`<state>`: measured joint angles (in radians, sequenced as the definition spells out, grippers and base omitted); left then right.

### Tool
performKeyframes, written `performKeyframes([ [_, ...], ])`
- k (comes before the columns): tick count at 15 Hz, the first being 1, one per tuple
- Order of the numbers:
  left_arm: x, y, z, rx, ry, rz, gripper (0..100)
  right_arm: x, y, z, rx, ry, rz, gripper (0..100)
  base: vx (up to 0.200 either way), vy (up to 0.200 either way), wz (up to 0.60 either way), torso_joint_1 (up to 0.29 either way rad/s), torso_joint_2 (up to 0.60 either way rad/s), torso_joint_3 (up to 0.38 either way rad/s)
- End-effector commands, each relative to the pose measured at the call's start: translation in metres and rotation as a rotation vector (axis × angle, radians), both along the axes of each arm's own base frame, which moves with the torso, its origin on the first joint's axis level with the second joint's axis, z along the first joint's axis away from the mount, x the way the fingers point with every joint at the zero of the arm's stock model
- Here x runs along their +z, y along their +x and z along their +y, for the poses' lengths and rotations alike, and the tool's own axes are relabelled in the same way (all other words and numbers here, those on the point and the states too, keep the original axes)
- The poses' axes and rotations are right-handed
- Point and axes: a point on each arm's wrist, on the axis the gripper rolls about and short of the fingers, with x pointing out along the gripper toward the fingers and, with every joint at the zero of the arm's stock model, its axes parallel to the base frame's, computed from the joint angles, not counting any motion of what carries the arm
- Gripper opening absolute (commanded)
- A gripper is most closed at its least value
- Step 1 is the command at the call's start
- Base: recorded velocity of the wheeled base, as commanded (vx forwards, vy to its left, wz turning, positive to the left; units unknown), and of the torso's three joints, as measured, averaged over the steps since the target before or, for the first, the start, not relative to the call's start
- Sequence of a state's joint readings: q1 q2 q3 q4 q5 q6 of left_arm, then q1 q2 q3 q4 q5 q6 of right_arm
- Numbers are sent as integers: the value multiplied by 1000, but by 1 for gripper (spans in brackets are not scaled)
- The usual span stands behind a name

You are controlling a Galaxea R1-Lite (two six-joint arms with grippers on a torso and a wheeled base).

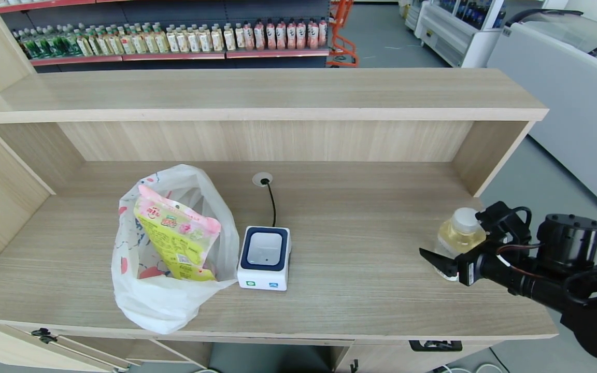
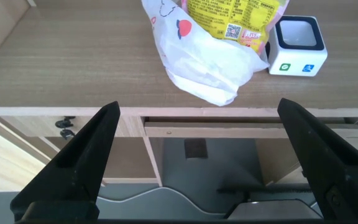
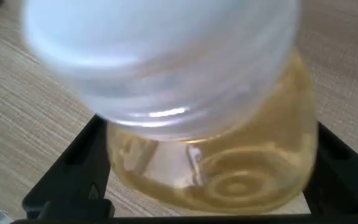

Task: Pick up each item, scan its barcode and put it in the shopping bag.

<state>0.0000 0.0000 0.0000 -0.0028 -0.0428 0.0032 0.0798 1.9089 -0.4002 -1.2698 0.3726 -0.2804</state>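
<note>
Site: retail shop, checkout area | Evidence: wooden counter (image 1: 381,269) with barcode scanner (image 1: 265,257); shelf (image 1: 174,55) of bottled drinks behind; apparently chest freezers (image 1: 563,88) to the right.

We face a pale wooden worktop (image 1: 360,290) with a raised back ledge (image 1: 257,96), and beyond it a grey floor (image 1: 381,36), a shelf of bottled drinks (image 1: 174,40) and white chest freezers (image 1: 568,77).

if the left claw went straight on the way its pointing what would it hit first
Most likely the front edge of the counter, just below the shopping bag. Nothing lies between it and the left claw, though depth is unclear.
</note>
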Motion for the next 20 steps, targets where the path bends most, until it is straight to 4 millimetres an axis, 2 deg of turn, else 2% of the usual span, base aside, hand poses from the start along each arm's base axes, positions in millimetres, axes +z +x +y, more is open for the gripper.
performKeyframes([
  [1, 0, 0, 0, 0, 0, 1, 100, -3, 2, 0, 5, -5, 7, 0, 0, 0, 0, 0, 0, 0],
  [6, 0, 0, 0, 0, 0, 1, 100, -5, 6, 0, 18, -50, -14, 0, 0, 0, 0, 0, 0, 0],
  [11, 0, 0, 0, 0, 0, 1, 100, -8, 1, -2, 28, -98, -16, 0, 0, 0, 0, 0, 0, 0],
  [12, 0, 0, 0, 0, 0, 1, 100, -3, 2, -2, 34, -82, -31, 0, 0, 0, 0, 0, 0, 0],
  [14, 0, 0, 0, 0, 0, 1, 100, 29, 2, 0, 131, 70, -52, 0, 0, 0, 0, 0, 0, 0],
  [17, 0, 0, 0, 0, 0, 1, 100, 87, -25, 4, 389, 242, 45, 0, 0, 0, 0, 0, 0, 0],
  [19, 0, 0, 0, 0, 0, 1, 100, 110, -36, 6, 540, 269, 78, 0, 0, 0, 0, 0, 0, 0],
  [20, 0, 0, 0, 0, 0, 1, 100, 115, -39, 8, 609, 278, 84, 0, 0, 0, 0, 0, 0, 0],
])
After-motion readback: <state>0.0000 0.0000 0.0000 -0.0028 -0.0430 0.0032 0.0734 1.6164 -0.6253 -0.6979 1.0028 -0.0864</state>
